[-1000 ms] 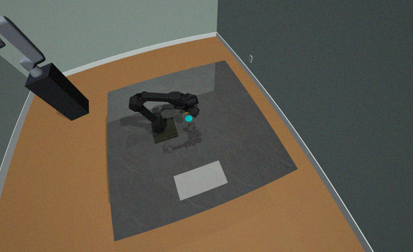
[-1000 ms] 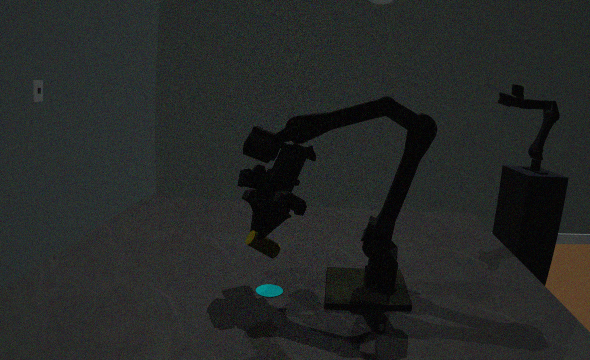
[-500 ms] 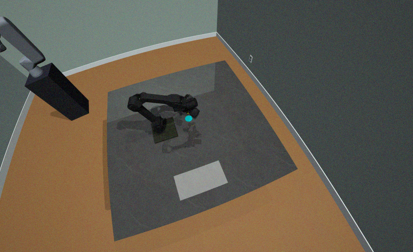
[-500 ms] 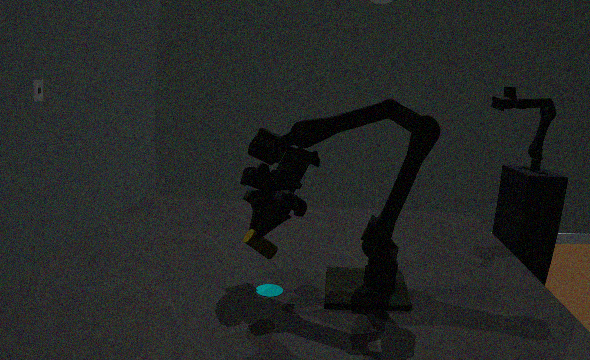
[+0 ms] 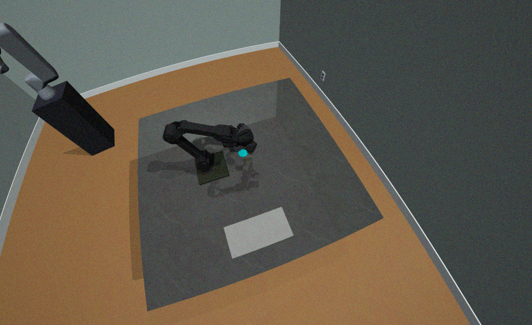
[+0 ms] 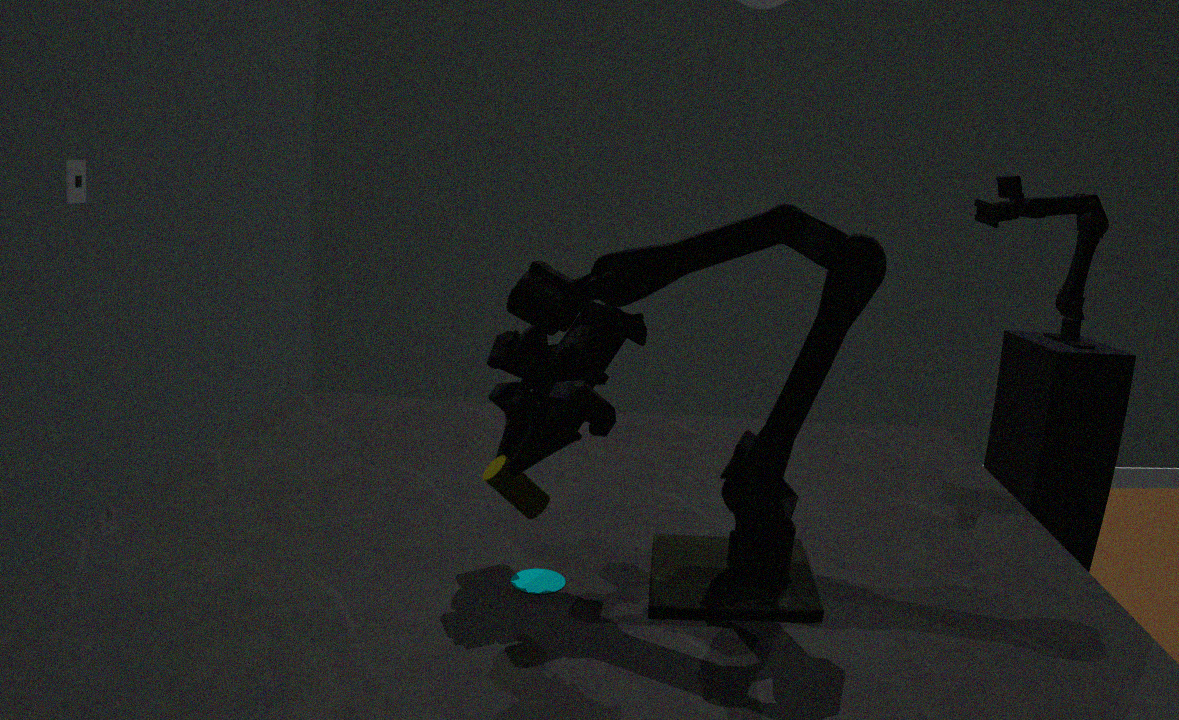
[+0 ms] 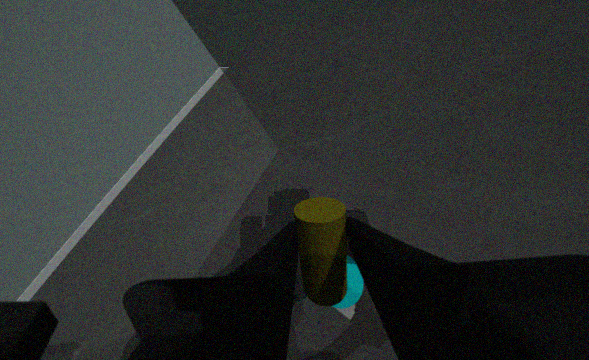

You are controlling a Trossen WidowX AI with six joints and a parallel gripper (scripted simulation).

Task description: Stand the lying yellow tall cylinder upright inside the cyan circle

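Observation:
The yellow tall cylinder [image 6: 518, 489] [image 7: 322, 250] is held in the air, tilted, with one end face raised toward the upper left in the exterior view. My gripper [image 6: 511, 467] [image 7: 320, 226] is shut on it, one finger on each side. The cyan circle [image 5: 242, 153] [image 6: 538, 581] [image 7: 355, 283] lies flat on the table, below the cylinder. In the wrist view the cylinder's lower end partly covers the circle. In the top view the arm hides the cylinder.
A white rectangle [image 5: 258, 232] lies on the dark table top [image 5: 320, 201]. The arm's base plate [image 5: 218, 175] [image 6: 682, 573] stands beside the circle. A second arm on a dark pedestal [image 5: 73, 119] [image 6: 1058, 429] stands beyond the table. Arm shadows fall around the circle.

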